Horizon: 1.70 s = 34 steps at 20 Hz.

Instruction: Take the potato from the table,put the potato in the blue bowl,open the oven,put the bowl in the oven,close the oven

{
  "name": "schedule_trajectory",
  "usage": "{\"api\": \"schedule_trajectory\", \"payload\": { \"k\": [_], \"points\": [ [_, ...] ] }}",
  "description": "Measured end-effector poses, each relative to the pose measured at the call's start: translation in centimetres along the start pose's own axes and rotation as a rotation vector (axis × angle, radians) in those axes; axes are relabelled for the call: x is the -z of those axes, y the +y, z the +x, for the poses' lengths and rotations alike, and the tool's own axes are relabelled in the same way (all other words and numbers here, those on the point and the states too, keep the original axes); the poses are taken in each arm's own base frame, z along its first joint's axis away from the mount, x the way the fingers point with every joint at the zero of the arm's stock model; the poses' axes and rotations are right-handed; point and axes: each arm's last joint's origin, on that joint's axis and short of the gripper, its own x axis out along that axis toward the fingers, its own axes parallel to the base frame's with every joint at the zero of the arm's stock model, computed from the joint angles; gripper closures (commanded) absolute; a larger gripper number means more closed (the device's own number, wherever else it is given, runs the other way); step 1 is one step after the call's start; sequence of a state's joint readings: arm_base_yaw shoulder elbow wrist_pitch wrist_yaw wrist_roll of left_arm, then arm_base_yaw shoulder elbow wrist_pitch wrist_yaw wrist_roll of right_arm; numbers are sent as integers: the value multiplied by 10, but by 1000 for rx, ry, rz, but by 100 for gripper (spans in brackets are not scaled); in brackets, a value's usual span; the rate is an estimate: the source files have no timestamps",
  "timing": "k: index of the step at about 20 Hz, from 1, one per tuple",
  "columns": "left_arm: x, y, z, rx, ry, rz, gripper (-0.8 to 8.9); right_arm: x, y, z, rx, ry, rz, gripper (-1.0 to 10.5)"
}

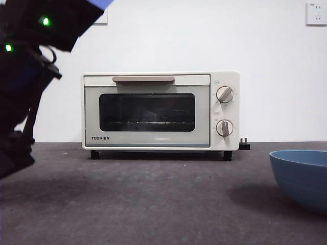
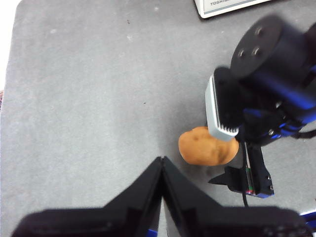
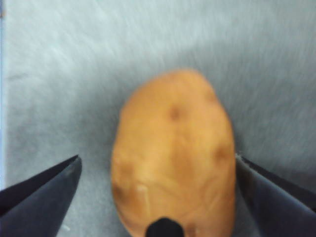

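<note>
The orange-tan potato (image 3: 173, 158) lies on the dark grey table (image 1: 153, 204), between the jaws of my right gripper (image 3: 158, 158). That gripper is open, with one jaw on each side of the potato. The left wrist view shows the potato (image 2: 205, 145) under the right arm (image 2: 266, 74), and my left gripper (image 2: 162, 160) hangs shut and empty high above the table. An arm (image 1: 25, 76) fills the left edge of the front view, where the potato is hidden. The blue bowl (image 1: 301, 176) stands empty at the right. The oven (image 1: 153, 109) stands at the back with its door shut.
The oven's tan handle (image 1: 143, 79) runs along the top of the door, and two knobs (image 1: 225, 94) sit to its right. A black plug (image 1: 244, 144) lies beside the oven. The table's edge (image 2: 7, 74) is close to the potato's side.
</note>
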<state>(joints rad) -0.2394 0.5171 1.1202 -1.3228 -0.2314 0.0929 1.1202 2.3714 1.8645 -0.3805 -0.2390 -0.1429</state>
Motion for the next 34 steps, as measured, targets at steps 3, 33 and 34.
{"api": "schedule_trajectory", "payload": {
  "k": [3, 33, 34],
  "points": [
    [0, 0, 0, 1, 0, 0, 819, -1, 0, 1, 1, -10, 38, 954],
    [-32, -17, 23, 491, -31, -50, 819, 39, -8, -335, 462, 175, 250, 955],
    [-35, -18, 25, 513, -37, -49, 819, 59, -10, -341, 488, 169, 297, 954]
  ]
}}
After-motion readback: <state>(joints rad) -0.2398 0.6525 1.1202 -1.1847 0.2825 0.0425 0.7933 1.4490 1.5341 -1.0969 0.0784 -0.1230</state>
